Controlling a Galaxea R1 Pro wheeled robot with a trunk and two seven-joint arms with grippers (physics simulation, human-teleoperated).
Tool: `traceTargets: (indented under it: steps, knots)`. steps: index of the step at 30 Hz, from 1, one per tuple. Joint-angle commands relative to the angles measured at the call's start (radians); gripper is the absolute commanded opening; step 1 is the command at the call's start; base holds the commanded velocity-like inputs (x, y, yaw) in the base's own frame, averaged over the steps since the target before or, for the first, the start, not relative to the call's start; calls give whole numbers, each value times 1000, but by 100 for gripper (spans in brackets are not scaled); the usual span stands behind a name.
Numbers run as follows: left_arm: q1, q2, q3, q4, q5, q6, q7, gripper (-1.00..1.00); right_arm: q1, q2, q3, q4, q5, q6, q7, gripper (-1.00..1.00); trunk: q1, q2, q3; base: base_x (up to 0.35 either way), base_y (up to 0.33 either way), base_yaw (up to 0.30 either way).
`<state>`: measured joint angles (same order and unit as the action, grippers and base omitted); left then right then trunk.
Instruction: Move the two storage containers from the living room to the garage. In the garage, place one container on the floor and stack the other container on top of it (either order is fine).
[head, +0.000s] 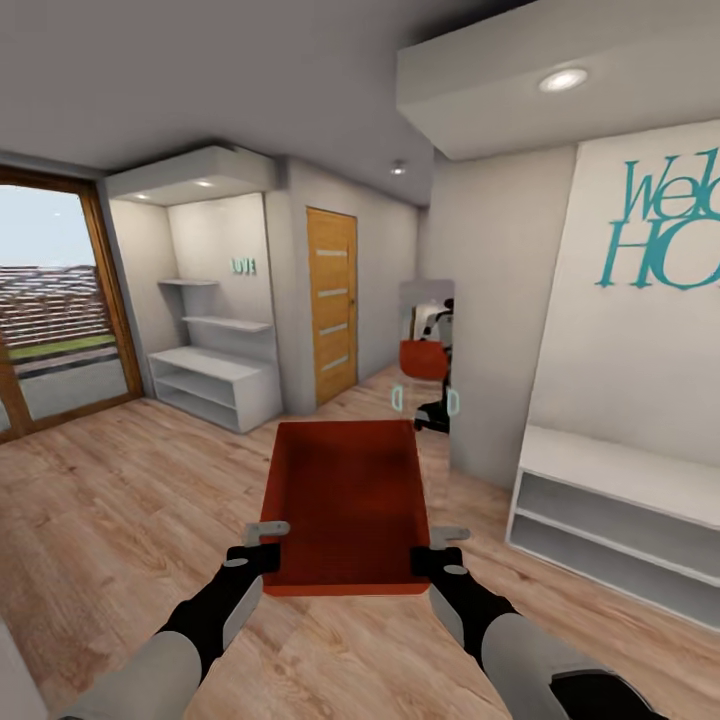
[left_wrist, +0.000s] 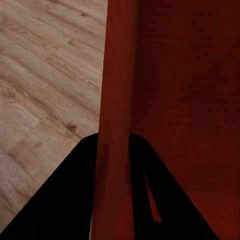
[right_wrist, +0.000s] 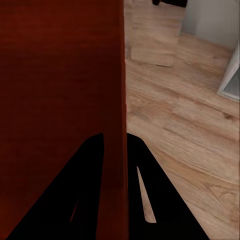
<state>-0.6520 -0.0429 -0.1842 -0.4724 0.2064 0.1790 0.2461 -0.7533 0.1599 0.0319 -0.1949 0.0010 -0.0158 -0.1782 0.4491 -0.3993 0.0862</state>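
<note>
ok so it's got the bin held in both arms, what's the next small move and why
Probably roll forward toward the orange-wood door while holding the bin level. Both grippers, left and right, have their jaws pinched on its side walls, and it is carried above light wood plank floor, not grey concrete. So this isn't the garage yet, and that door looks like the likeliest way on.

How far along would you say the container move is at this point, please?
Done: one red container is lifted off the floor, with the left gripper and right gripper each clamped on a side wall. In hand: carrying it over the light wood floor of a hallway, an orange-wood door ahead. Left: reaching the garage, setting it down, then fetching and stacking the second container.
</note>
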Motion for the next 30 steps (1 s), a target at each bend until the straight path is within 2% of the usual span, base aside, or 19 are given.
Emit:
traceTargets:
  steps: [1, 11, 30]
  knots:
    - [0, 2, 83, 1, 6, 7, 64, -100, -1, -42, -30, -3, 14, -58, -32, -100, 1, -1, 0, 323, 0, 268]
    - [0, 1, 83, 1, 7, 7, 64, -100, -1, -44, -32, -3, 14, -59, -33, -100, 1, -1, 0, 323, 0, 235]
    - [0, 1, 83, 1, 7, 7, 64, -100, -1, -43, -30, -3, 14, -59, -32, -100, 1, -1, 0, 323, 0, 5]
